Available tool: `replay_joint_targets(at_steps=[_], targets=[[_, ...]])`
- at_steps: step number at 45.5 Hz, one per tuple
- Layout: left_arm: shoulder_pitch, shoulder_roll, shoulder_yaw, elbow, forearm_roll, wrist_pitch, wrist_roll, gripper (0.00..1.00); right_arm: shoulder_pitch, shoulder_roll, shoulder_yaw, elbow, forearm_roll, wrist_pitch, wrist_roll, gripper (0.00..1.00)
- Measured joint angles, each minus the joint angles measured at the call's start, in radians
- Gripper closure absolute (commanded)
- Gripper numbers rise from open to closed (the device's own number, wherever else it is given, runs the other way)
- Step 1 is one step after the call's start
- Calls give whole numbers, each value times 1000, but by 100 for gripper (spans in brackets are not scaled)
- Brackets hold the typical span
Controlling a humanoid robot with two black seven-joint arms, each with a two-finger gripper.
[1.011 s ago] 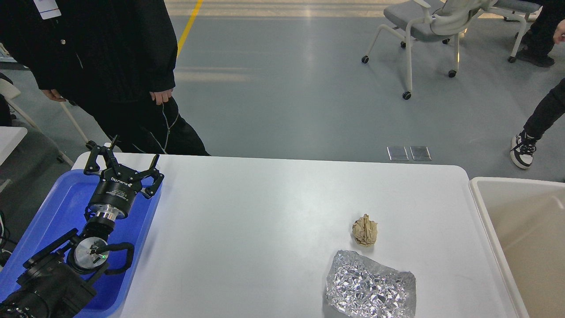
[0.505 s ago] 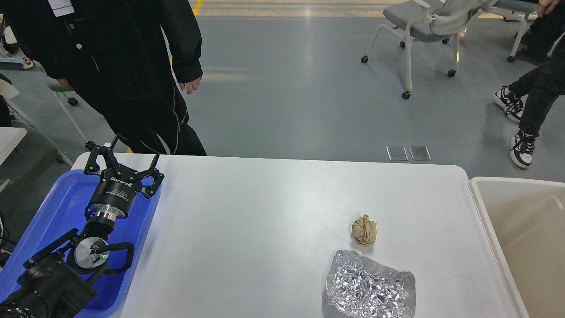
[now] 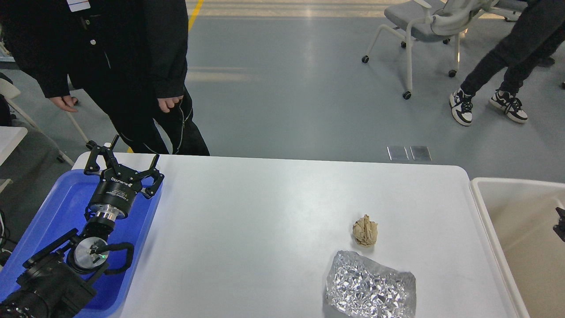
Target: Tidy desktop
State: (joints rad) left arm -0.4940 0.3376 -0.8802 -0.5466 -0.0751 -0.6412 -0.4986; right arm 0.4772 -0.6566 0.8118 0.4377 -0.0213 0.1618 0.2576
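Now left pincer (image 3: 124,162) spread — over tray (image 3: 57,198).

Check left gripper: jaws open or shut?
Open. The left gripper has its jaws spread wide apart, nothing between them, above the far end of the blue tray.

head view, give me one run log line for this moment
left claw open over blue tray | right claw unclear | paper ball, foil on desktop
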Motion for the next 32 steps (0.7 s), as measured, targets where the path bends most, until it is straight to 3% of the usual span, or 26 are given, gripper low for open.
replay_joint_targets(at_steps=[11,32], targets=[[0,0,0,0,0,0,0,0,-66,54,165,198,-41,43,14,0],[0,0,0,-1,0,0,0,0,-126,321,393,312,-304,36,137,0]])
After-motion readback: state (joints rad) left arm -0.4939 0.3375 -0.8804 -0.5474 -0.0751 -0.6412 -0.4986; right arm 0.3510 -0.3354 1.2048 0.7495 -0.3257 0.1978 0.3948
